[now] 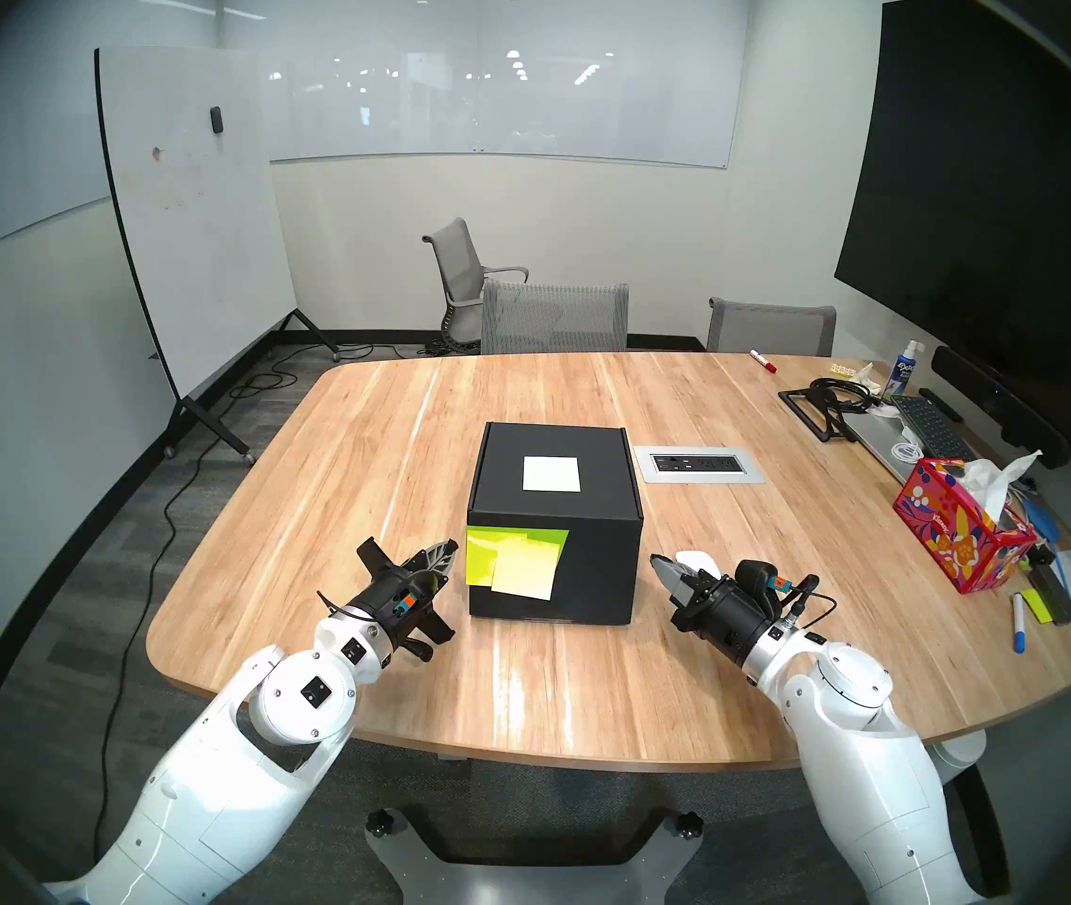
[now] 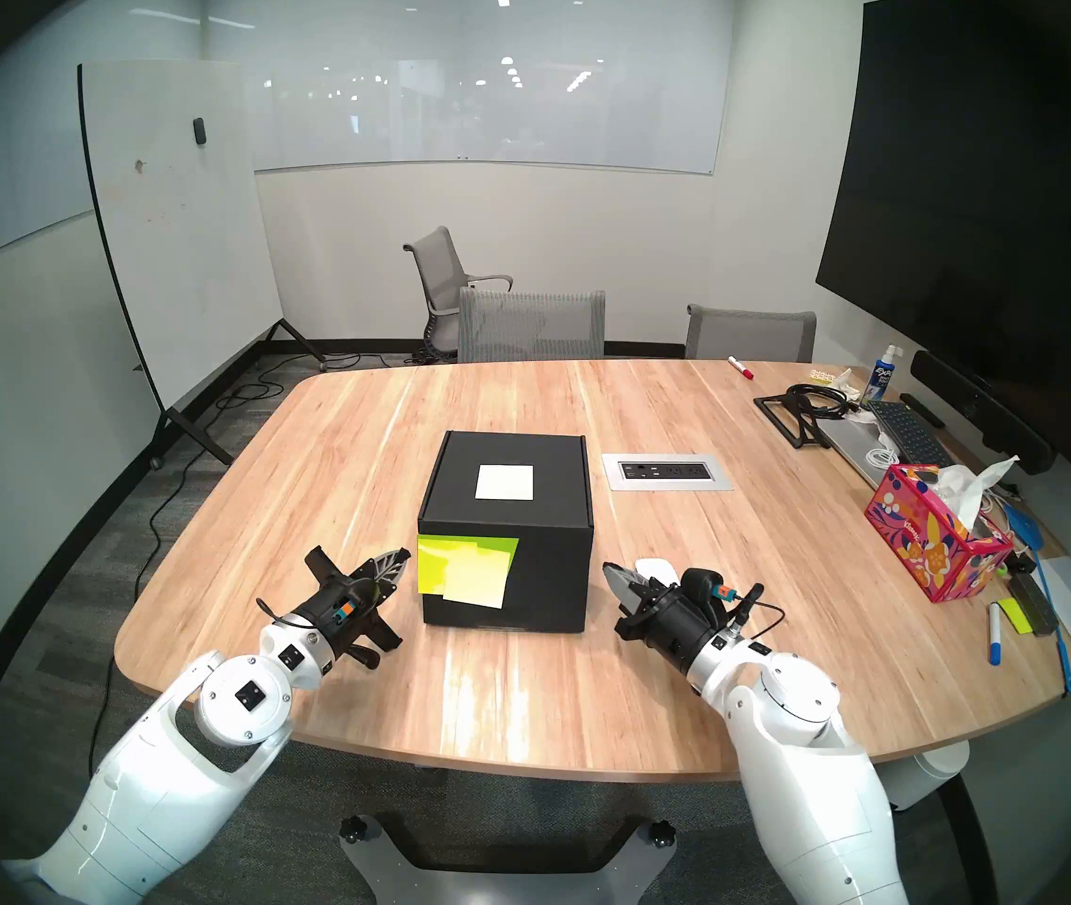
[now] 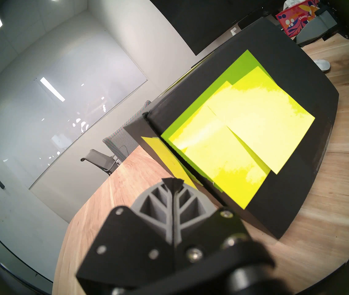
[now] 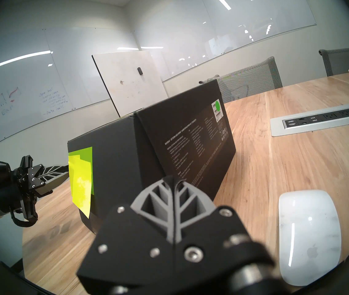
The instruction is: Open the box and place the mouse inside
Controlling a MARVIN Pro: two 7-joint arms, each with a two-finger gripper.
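Box [image 1: 556,525], large matte black cardboard, lid closed, is sitting between both empty grippers with fingers pressed together: left gripper [image 1: 448,550] beside its sticky-noted front, right gripper [image 1: 655,563] opposite; smooth white oval mouse [image 4: 309,237] is lying just beside the right gripper.

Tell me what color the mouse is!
White and shiny. The mouse shows best in the right wrist view.

Bright ceiling light, fisheye-dark edges.

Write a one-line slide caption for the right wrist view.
Right tool shut and empty, facing the closed black box, white mouse lying on the table beside it.
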